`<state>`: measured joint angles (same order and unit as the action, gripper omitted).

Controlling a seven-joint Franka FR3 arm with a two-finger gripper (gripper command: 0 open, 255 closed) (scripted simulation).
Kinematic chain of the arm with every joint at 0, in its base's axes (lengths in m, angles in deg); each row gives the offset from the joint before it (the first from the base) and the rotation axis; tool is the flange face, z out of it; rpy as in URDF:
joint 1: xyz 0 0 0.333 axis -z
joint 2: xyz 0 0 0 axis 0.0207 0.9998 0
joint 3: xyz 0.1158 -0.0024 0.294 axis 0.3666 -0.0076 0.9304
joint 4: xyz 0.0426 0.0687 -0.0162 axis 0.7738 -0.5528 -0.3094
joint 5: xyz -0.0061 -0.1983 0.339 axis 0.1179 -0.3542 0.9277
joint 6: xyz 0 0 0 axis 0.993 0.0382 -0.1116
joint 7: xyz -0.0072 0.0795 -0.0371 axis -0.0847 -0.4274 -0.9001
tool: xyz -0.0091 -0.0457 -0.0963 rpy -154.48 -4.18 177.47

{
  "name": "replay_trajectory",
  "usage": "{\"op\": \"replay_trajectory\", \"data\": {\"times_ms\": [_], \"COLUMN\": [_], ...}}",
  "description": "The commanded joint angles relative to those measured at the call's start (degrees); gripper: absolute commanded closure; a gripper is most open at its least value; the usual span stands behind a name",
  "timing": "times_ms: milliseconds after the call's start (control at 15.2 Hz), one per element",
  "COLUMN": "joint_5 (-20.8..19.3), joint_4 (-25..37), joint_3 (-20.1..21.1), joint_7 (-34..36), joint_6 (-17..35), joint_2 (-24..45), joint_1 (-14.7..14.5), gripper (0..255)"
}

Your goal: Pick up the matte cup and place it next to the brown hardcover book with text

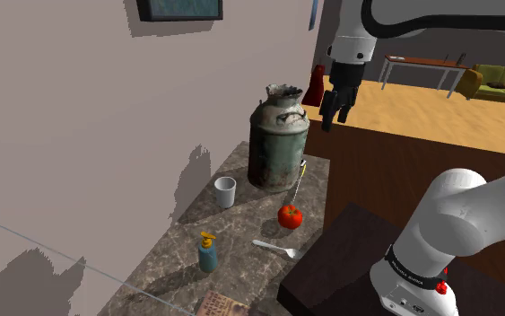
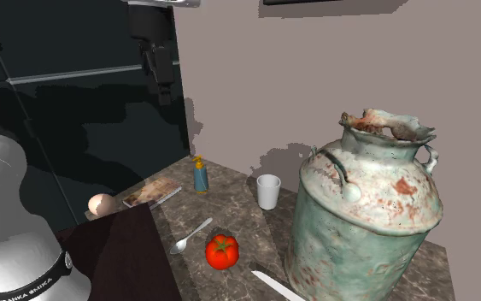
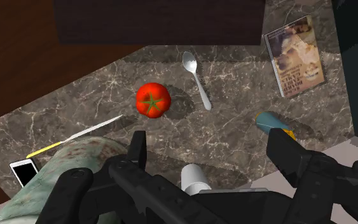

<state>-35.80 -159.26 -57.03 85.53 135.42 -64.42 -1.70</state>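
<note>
A white robot arm holds its black gripper (image 1: 335, 119) high above a dark marbled counter (image 1: 165, 269), over its middle, with a big metal can (image 1: 277, 135) to one side. The two fingers stand apart and released, with nothing between them. From that height the hand looks down on everything on the counter, which probably suits lining up before a descent.

The cup (image 1: 226, 191) is small, plain white and dull-surfaced. It is a slightly tapered cylinder standing upright, mouth up, on the stone just beside the can, on the shoulder view's left. In the wrist view the cup (image 3: 195, 178) sits below and between the spread fingers, untouched.

The book (image 3: 294, 56) lies flat at the near end of the counter in the shoulder view, well apart from the cup. It is a thin rectangle with a brownish cover, pale artwork and lines of lettering. A blue bottle with a yellow top (image 1: 207, 253) stands between cup and book.

The can is greenish-grey, dented and rust-stained, with a ragged mouth and side handles. Its bulk so close to the cup may crowd one finger. A glossy red tomato (image 1: 290, 216) and a silvery spoon (image 1: 275, 248) lie nearer the arm's side, and a long knife (image 3: 75, 137) rests by the can's foot.
</note>
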Motion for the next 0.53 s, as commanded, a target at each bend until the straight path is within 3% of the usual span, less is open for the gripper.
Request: {"op": "replay_trajectory", "data": {"times_ms": [0,462], "joint_5": [0.0,0.7], "joint_4": [0.0,-1.6], "joint_3": [0.0,0.2], "joint_7": [0.0,-0.1], "joint_6": [0.0,13.0], "joint_2": [0.0,11.5], "joint_1": [0.0,-0.1], "gripper": [0,0]}}
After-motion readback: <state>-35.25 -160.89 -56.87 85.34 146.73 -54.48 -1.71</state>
